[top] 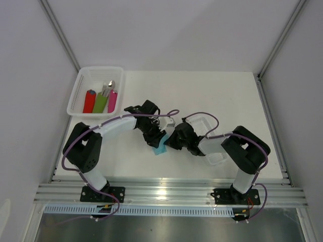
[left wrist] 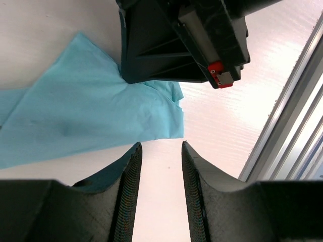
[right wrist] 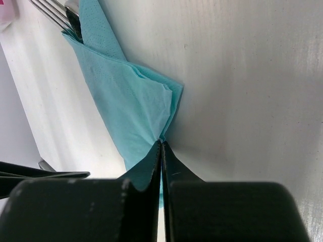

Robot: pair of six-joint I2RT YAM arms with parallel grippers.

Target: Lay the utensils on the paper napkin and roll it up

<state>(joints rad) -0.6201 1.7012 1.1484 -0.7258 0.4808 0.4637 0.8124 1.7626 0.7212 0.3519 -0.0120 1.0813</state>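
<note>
Lying in the middle of the bench [top: 227,101], between both arms, the paper napkin [right wrist: 126,101] looked thin, soft and easy to tear, folded around the stiff, slippery utensils [right wrist: 65,15]. The right claw [right wrist: 161,151] was clamped on its folded corner; the left claw [left wrist: 160,146] stood apart, empty.

Robotics lab test cell: a white tabletop [top: 242,101] boxed in by plain white panels [top: 166,35] on metal framing [top: 59,33]. The left arm [top: 88,151] and right arm [top: 247,151], trailing purple cables [top: 209,115], are bolted to an aluminium rail [top: 171,194] above a slotted cable duct [top: 166,209].
</note>
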